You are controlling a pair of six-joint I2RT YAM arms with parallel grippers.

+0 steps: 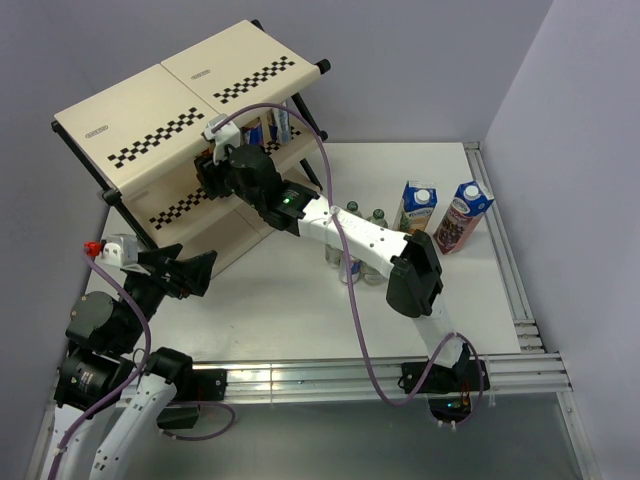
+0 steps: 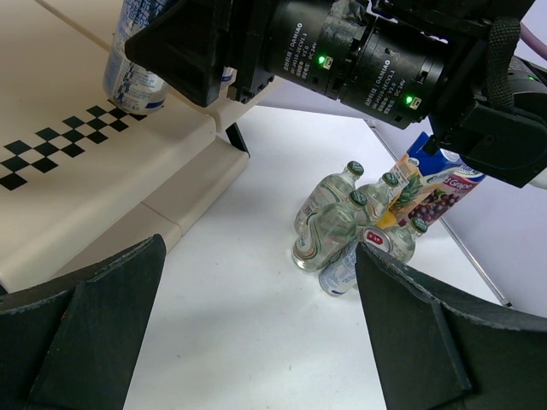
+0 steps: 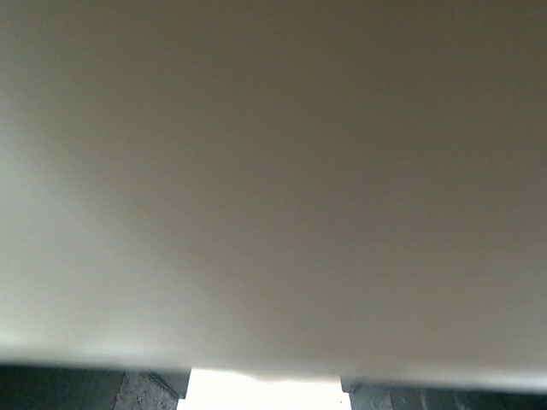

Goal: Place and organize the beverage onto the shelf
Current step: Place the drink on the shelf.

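One can [image 2: 128, 81] sits by your right tool [image 2: 171, 60] on the shelf [image 2: 85, 179]; can't tell if gripped. Left tool [image 2: 256, 337] gapes wide.

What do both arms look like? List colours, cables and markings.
The right arm has white links between bulky black joint housings, green lights and white lettering on its motors, and a purple cable looping along it. The left arm matches; the left gripper has black wedge-shaped fingers.
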